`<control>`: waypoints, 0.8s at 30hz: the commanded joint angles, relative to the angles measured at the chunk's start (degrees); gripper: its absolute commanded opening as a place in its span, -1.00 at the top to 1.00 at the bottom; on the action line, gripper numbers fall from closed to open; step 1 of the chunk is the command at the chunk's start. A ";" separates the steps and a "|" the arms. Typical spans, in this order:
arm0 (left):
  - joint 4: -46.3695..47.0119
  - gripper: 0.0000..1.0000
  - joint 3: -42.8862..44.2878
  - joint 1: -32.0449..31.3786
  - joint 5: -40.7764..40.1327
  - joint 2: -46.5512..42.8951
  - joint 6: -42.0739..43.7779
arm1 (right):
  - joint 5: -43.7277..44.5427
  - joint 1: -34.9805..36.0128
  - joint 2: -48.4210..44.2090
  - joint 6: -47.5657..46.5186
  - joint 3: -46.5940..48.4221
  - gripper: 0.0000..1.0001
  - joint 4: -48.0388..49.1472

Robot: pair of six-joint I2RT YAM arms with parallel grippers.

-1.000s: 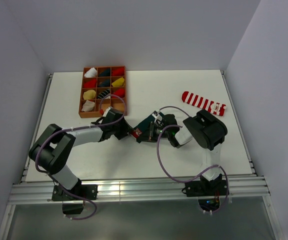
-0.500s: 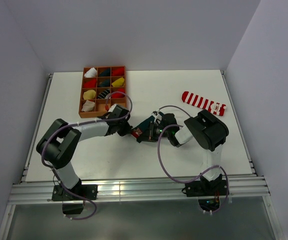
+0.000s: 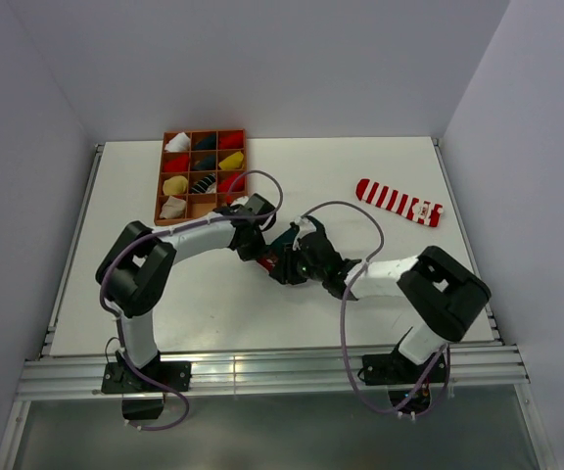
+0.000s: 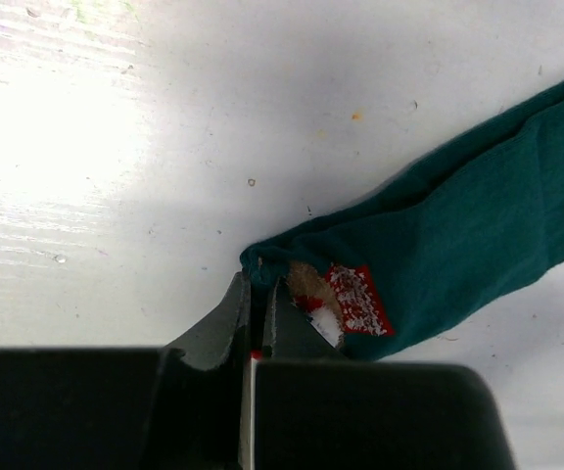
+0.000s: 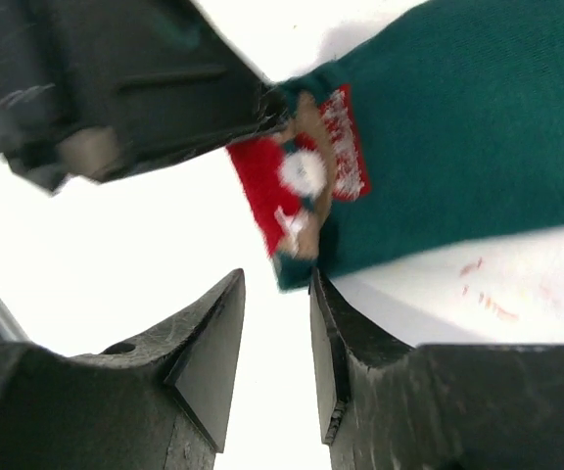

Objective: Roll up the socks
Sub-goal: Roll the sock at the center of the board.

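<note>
- Top external view shows the left gripper (image 3: pixel 262 253) and the right gripper (image 3: pixel 300 264) meeting at one end of the dark green sock (image 3: pixel 284 247), near the middle of the table (image 3: pixel 360 166); a second ago the left gripper stood in about the same spot, at the sock's end, with its jaws partly apart.
- Left wrist view: that claw is now pinched shut on the sock's end, right beside the small red-and-white figure; its fingers (image 4: pixel 225 318) nearly touch, with only a sliver of cloth between them; the rest of the sock trails away flat on the table.
- Right wrist view: the right claw, clamped tight until half a second ago, has let its fingers (image 5: pixel 209 343) part a moderate way; nothing is gripped between them; the sock's corner lies just off the tips, seemingly free.
- Over the same second the right arm's elbow has swung out toward the near right of the table, though its gripper has stayed by the sock.
- My reading: the hold on the sock's end has passed from right to left; this looks like a re-grip before rolling, since the sock lies unrolled and no turn has been made.
- The red-and-white striped sock (image 3: pixel 398 201) lies flat at the far right, untouched and well apart from both arms; the tray (image 3: pixel 204 132) of rolled bundles sits at the far left; most of the task is done.
</note>
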 commanded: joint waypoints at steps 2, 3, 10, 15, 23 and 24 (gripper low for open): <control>-9.79 0.99 2.57 -1.32 -2.13 3.19 3.61 | 19.50 5.76 -6.21 -7.05 -1.48 0.18 -4.78; -10.05 0.99 2.84 -1.41 -1.87 3.45 3.87 | 21.08 6.73 -6.57 -7.93 -1.74 0.17 -4.17; -12.34 0.99 6.00 -2.11 -0.73 5.74 5.28 | 31.46 15.08 -4.82 -15.84 -0.96 0.14 0.14; -12.95 0.99 6.80 -2.38 -0.37 6.53 5.81 | 36.82 18.78 -1.57 -19.53 1.94 0.14 0.49; -13.48 0.99 6.97 -2.64 0.33 6.80 6.69 | 40.96 20.89 -0.24 -23.67 4.41 0.12 1.28; -13.48 0.99 6.89 -2.64 0.33 6.80 6.69 | 40.70 20.98 -0.33 -24.28 4.50 0.11 1.55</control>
